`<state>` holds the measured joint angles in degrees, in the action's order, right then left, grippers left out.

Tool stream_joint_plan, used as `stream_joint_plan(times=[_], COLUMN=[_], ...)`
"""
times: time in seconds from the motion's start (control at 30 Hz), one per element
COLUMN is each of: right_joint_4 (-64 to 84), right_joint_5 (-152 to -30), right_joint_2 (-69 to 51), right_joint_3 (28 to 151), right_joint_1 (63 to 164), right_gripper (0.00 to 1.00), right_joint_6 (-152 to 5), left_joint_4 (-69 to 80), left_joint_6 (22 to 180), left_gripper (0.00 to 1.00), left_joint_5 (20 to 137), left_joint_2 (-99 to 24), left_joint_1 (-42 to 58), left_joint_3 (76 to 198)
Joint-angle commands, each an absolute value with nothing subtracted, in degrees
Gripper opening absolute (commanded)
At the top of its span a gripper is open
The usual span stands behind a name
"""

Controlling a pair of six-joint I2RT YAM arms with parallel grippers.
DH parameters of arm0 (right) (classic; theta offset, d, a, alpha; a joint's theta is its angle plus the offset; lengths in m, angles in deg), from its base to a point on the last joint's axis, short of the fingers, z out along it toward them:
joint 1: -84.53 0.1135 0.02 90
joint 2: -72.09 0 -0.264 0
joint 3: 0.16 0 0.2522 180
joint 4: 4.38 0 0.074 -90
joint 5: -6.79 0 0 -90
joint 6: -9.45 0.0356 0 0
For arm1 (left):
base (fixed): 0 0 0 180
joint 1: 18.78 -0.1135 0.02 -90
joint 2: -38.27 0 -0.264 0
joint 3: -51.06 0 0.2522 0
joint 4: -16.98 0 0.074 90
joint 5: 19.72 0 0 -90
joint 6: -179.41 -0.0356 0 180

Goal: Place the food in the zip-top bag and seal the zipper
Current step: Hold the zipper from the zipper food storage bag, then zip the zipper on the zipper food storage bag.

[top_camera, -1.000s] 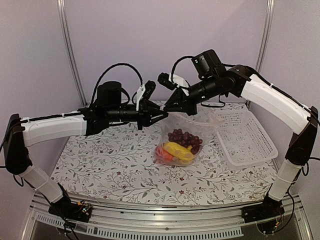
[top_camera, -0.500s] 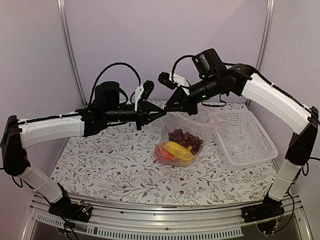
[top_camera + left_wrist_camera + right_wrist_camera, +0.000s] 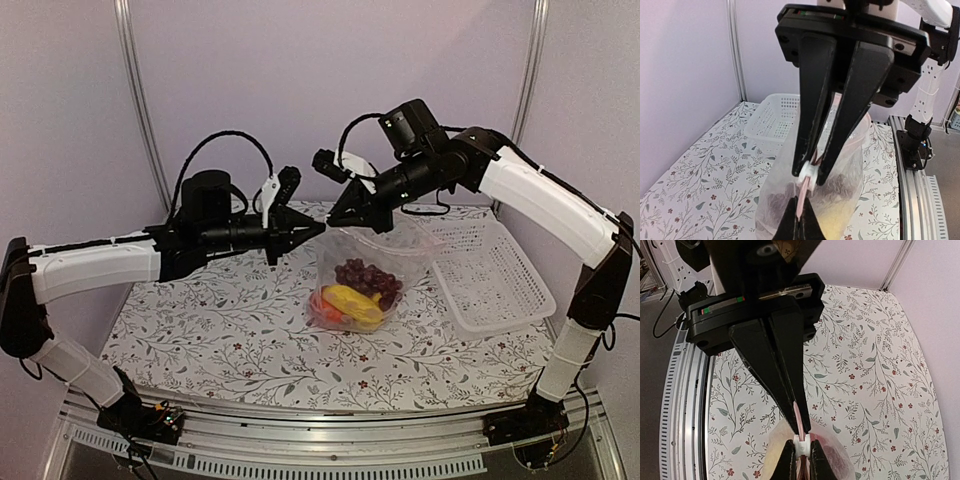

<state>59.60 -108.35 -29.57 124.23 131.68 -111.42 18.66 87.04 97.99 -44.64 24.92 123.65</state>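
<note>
Zip-top bag [image 3: 365,270] hangs below both tools, its zipper [image 3: 800,202] running lengthwise from the left tool [image 3: 320,229] past the right tool [image 3: 336,222]. The left is clenched on the strip's end. The right, tip to tip with it, grasps the white slider [image 3: 801,445]. I count one bag, one basket [image 3: 500,285], one grape bunch [image 3: 368,273] and one banana [image 3: 352,300].

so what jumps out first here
The left tool and right tool meet tip to tip over mid-table, both pinching the top edge of a clear bag. Inside it, dark grapes and a yellow banana stand out; a white basket sits to its right.
</note>
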Motion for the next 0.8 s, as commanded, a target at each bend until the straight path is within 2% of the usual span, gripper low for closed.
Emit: stream_joint_plan(times=[0.0, 0.77], right_joint_4=[63.59, 67.09], right_joint_5=[-105.09, -104.88], right_joint_2=[-29.77, -23.27], right_joint_3=[124.59, 114.54], right_joint_1=[129.94, 118.90], right_gripper=[0.00, 0.00], right_joint_6=[-110.30, -110.85], left_joint_4=[20.62, 21.76], left_joint_6=[87.21, 88.08], left_gripper=[0.00, 0.00], left_joint_5=[94.49, 93.91], left_joint_2=[-41.52, -37.37], left_joint_1=[21.90, 15.01], left_joint_3=[121.23, 115.30])
